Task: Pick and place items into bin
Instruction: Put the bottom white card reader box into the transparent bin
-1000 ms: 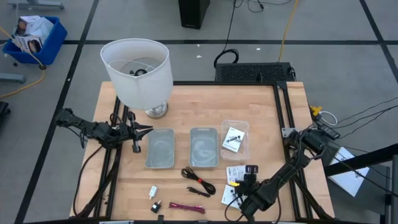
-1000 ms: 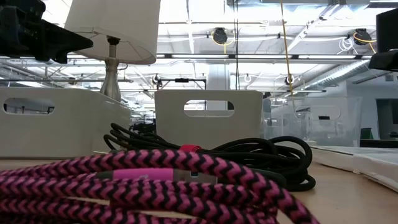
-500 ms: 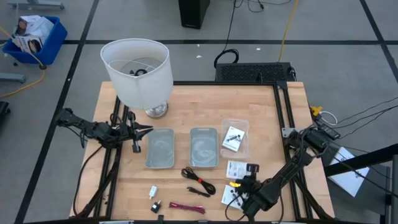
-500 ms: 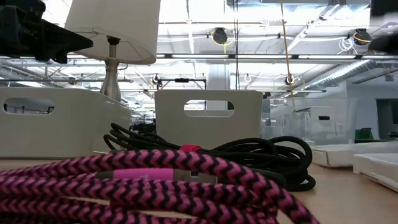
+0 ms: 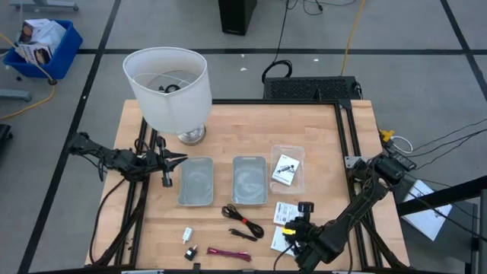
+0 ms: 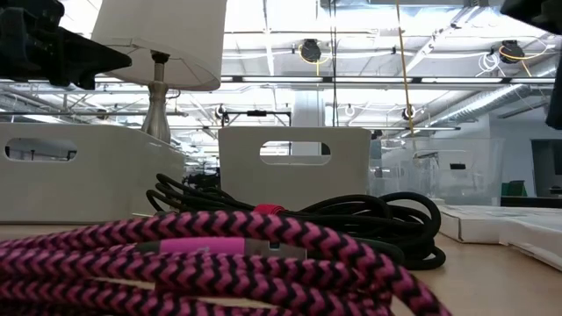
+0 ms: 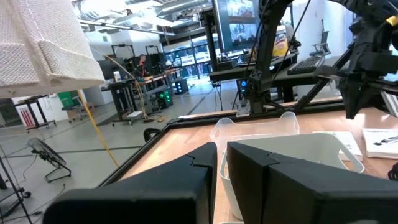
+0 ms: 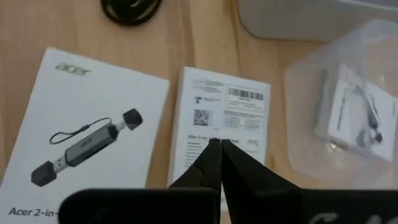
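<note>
The wooden worktop [image 5: 228, 122] fills the middle of the high view, standing on a grey floor crossed by dark tape lines. A big white lamp [image 5: 167, 87] stands at the worktop's upper left. Two grey bins [image 5: 195, 181] [image 5: 249, 180] sit side by side at the centre, and a clear bin [image 5: 288, 169] to their right holds one white packet [image 5: 284, 170].

Below the bins lies the coiled black cable [image 5: 242, 221], with the red-magenta cable [image 5: 229, 253] near the lower edge. A tiny white plug [image 5: 187, 234] and a tiny black piece [image 5: 190, 250] rest at the lower left. Two more white packets lie flat at the lower right: one with a barcode label [image 8: 222, 124] and a larger one printed with a card-reader drawing [image 8: 87, 143], side by side on the wood.

The right claw [image 8: 216, 149] hangs over the barcode packet, its fingers pressed together at the tips with nothing between them. In the high view this arm reaches in from the right edge toward the bottom of the frame. The left claw [image 5: 179, 158] waits at the worktop's left edge, beside the lamp base; its fingers sit close together with a narrow gap.

In the upper left of the high view a blue crate [image 5: 42, 46] stands on the floor. The low view looks past the cables into a hall with bright ceiling lights and pipes.
</note>
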Controlling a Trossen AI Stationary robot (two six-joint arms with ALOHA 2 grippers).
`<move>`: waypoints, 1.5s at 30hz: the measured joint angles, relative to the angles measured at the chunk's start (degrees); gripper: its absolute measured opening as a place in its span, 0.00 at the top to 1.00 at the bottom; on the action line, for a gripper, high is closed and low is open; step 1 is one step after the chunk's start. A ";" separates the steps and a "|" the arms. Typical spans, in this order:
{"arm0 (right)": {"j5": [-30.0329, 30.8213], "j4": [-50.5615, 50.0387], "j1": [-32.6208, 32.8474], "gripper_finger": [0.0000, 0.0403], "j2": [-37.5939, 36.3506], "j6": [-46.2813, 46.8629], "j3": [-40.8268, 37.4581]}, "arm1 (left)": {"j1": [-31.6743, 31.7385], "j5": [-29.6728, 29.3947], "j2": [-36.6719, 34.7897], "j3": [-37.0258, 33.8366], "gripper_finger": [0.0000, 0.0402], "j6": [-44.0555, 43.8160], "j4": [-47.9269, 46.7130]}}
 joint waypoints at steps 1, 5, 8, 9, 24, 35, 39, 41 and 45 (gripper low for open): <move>-0.52 0.67 -0.50 1.00 -0.02 -0.58 -0.01 | 0.00 -0.01 0.01 0.00 0.88 -0.14 -0.01; -2.18 5.96 -2.03 1.00 0.10 -5.78 -0.07 | 0.00 0.00 0.00 0.00 0.88 -0.23 0.00; -3.48 11.16 -4.00 1.00 0.04 -10.62 -0.07 | 0.00 -0.01 0.00 0.00 0.88 -0.21 -0.01; -3.69 12.66 -4.77 1.00 0.04 -12.00 -0.07 | 0.00 0.01 -0.01 0.00 0.88 -0.21 0.00; -19.40 19.21 -7.32 0.71 0.04 -12.48 -0.07 | 0.00 0.01 -0.01 0.00 0.88 -0.17 -0.14; -20.89 25.54 -0.34 0.58 0.04 4.45 -0.04 | 0.02 0.01 -0.01 0.00 0.88 -1.40 -0.17; -16.73 25.31 1.41 0.60 0.23 7.83 -0.04 | 0.02 -0.01 -0.01 0.00 0.88 -1.74 -0.34; -15.18 26.06 2.08 0.60 0.23 9.93 -0.04 | 0.02 0.01 0.00 0.00 0.88 -1.93 -0.71; -15.62 26.36 3.28 0.60 0.79 13.79 -0.04 | 0.02 0.01 0.01 0.00 0.88 -1.72 -2.40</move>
